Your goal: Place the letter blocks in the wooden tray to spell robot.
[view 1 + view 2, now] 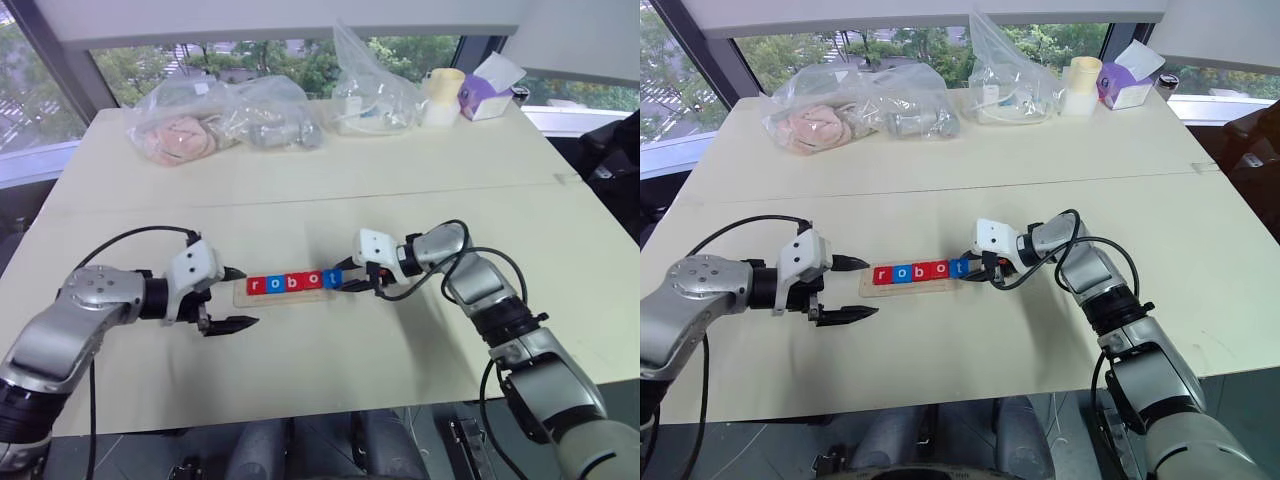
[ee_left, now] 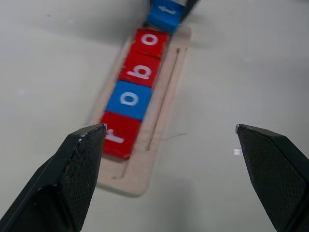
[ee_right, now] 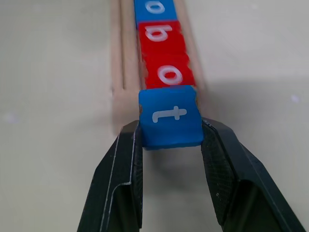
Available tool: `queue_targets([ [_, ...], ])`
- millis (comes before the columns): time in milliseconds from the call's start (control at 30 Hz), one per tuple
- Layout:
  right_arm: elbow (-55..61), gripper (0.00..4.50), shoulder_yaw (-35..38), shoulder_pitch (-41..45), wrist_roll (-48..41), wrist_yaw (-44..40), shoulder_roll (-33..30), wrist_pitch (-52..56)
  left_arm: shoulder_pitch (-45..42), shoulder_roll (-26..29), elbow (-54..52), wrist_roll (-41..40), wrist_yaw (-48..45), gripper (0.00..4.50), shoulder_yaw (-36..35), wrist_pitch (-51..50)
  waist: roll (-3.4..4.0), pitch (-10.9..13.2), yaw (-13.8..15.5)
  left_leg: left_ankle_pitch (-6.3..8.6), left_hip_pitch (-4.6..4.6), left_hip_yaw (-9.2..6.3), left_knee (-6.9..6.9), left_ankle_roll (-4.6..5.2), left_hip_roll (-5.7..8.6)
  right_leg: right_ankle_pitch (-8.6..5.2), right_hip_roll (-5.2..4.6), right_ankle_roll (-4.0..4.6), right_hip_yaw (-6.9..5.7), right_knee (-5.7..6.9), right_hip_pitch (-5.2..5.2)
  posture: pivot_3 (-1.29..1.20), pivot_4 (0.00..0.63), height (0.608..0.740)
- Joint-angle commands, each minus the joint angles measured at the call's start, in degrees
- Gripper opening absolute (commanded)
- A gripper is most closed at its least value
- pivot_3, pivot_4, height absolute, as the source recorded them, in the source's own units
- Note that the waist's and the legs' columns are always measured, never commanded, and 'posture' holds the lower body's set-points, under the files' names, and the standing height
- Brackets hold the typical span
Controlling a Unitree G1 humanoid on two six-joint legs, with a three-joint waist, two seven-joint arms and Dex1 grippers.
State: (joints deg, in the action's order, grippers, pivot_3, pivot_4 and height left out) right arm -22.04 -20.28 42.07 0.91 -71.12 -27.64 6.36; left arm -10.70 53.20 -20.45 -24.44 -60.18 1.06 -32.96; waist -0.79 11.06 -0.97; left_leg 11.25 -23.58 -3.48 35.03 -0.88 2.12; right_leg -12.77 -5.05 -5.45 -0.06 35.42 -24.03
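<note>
The wooden tray (image 1: 283, 297) lies across the middle of the table. In its slot sit a red r (image 2: 116, 136), a blue o (image 2: 129, 99), a red b (image 2: 141, 71) and a red o (image 3: 168, 75), side by side. At the tray's right end, touching the red o, is the blue t (image 3: 170, 116). My right gripper (image 1: 345, 278) is shut on the t's two sides. Whether the t rests in the slot I cannot tell. My left gripper (image 1: 248, 297) hovers open just off the tray's left end, holding nothing.
Along the table's far side lie clear plastic bags (image 1: 225, 120) with soft items, another bag (image 1: 372, 95), a pale roll (image 1: 442, 95) and a purple box (image 1: 487, 90). Bare tabletop surrounds the tray; the table's near edge (image 1: 300, 410) runs close below the arms.
</note>
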Motion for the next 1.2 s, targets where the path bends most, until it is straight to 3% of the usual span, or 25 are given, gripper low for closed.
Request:
queue_targets([
  [33, -1.4, 1.12, 0.1, 2.3, 0.2, 0.0, 0.8, -2.0, -0.1, -0.2, -1.7, -0.6, 0.7, 4.50, -1.5, -0.2, 0.00, 0.0, 0.0, 0.00, 0.00, 0.01, 0.00, 0.00, 0.00, 0.00, 0.01, 0.00, 0.00, 0.03, -0.01, 0.00, 0.150, 0.734],
  [400, -1.2, 1.12, -0.3, 2.9, -0.9, -4.9, 2.0, 0.2, -0.2, -1.7, -1.4, -0.3, 1.7, 4.50, -0.8, 0.1, 0.00, 0.0, 0.0, 0.00, 0.00, 0.01, 0.02, 0.00, -0.01, 0.00, 0.01, 0.00, 0.00, 0.06, 0.00, 0.00, 0.150, 0.734],
  [1100, -6.0, 1.12, -1.2, 4.2, 1.3, -2.2, 5.1, -2.7, 0.0, -2.8, -2.1, -0.1, 3.0, 4.50, -0.4, 0.0, 0.00, 0.0, -0.1, -0.01, 0.01, 0.01, 0.02, 0.00, 0.00, 0.00, 0.03, 0.00, 0.00, 0.08, -0.01, 0.00, 0.150, 0.734],
  [1200, -6.1, 2.62, -0.1, 4.7, 0.7, -0.7, 5.8, -1.8, -0.2, -3.0, -1.7, 0.1, 3.0, 4.50, -0.2, 0.2, 0.00, 0.0, -0.1, 0.00, 0.01, 0.01, 0.02, 0.00, 0.00, 0.00, 0.02, 0.00, 0.00, 0.08, -0.01, 0.00, 0.150, 0.734],
])
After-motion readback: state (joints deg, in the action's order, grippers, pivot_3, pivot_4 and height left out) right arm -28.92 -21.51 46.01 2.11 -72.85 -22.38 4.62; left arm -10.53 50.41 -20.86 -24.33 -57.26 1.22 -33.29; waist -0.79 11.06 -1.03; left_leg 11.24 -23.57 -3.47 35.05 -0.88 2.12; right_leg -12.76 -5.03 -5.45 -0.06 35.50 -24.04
